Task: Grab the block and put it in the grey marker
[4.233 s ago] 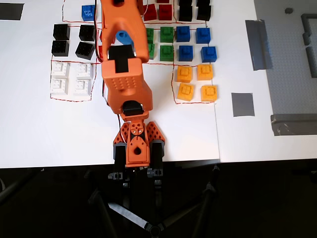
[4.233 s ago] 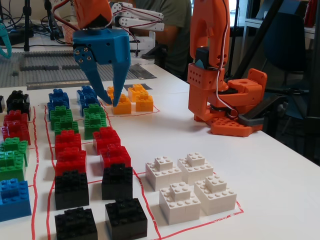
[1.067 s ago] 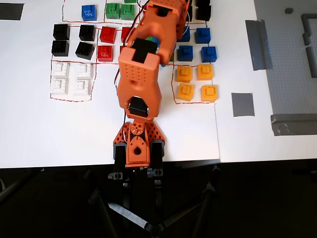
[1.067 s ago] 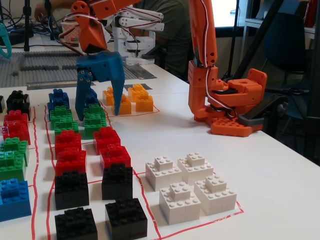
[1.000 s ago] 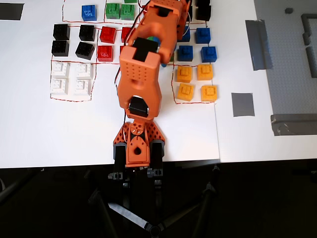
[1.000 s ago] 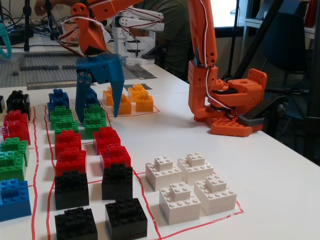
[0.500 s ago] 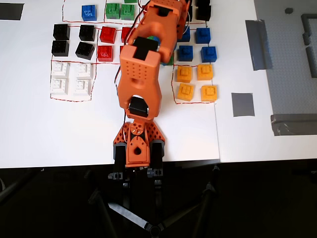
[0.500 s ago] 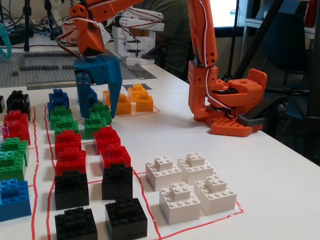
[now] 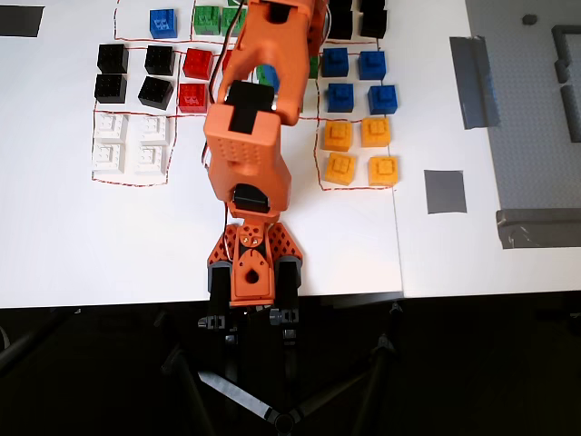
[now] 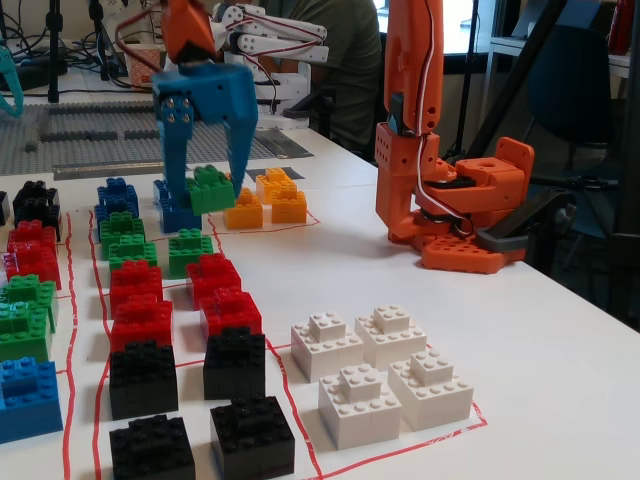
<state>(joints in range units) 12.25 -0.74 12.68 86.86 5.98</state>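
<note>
In the fixed view my blue gripper (image 10: 208,196) is shut on the block (image 10: 212,187), a green brick with a raised stud. It holds the brick a little above the table, between the blue bricks (image 10: 118,195) and the yellow bricks (image 10: 268,203). In the overhead view the orange arm (image 9: 250,136) reaches over the brick field and hides the gripper and the block. The grey marker (image 9: 445,192), a plain grey square patch, lies on the white sheet to the right of the yellow bricks (image 9: 360,151) with nothing on it.
Groups of bricks stand inside red outlines: green (image 10: 121,236), red (image 10: 140,318), black (image 10: 235,362), white (image 10: 382,375), blue (image 9: 358,82). Long grey tape strips (image 9: 474,82) (image 9: 536,227) lie at the right. A dark grey rectangle (image 9: 20,20) is at the top left. The arm base (image 10: 450,200) stands at the table edge.
</note>
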